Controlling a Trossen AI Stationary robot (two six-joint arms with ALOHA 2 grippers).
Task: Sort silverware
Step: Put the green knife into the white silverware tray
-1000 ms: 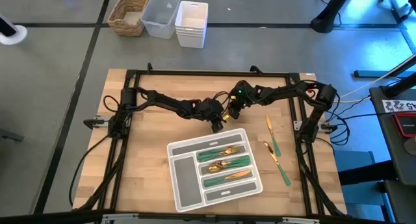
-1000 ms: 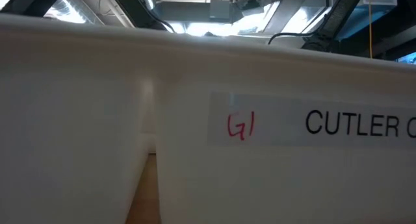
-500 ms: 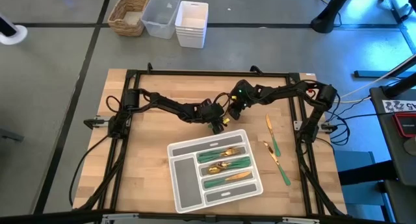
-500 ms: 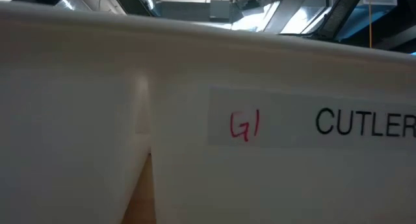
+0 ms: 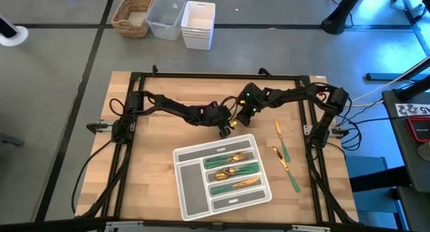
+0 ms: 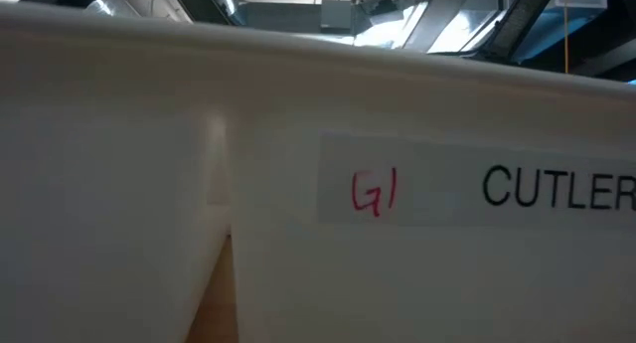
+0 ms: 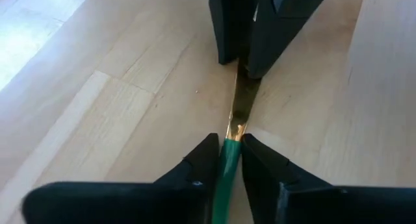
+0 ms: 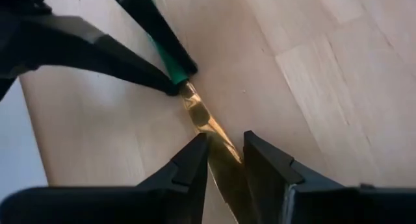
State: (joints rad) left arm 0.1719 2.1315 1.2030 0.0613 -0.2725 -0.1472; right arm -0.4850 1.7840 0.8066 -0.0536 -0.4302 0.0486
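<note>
Down at bench level the low view is almost all blocked: a white container wall [image 6: 298, 234] fills the frame, its label cut off at "CUTLER", with a red mark beside it, and only ceiling lights peek over the top. From above, the two arms meet in the upper middle of the frame, just above the grey tray [image 5: 222, 173], but what passes between them is too small to make out there. The wrist cameras settle it: the left pincer [image 7: 224, 152] is clamped on the green handle of a single piece of silverware [image 7: 235, 110], right where green meets gold, and the right pincer [image 8: 225, 152] is still part open around the gold end of that same piece, so only the left holds it just over the wooden bench [image 5: 154, 118]. Whether it is a fork, spoon or knife I cannot tell; the head is hidden between the right fingers. In the tray, green-handled pieces lie in three compartments, and two more pieces [image 5: 285, 158] rest on the bench at right of the tray.
</note>
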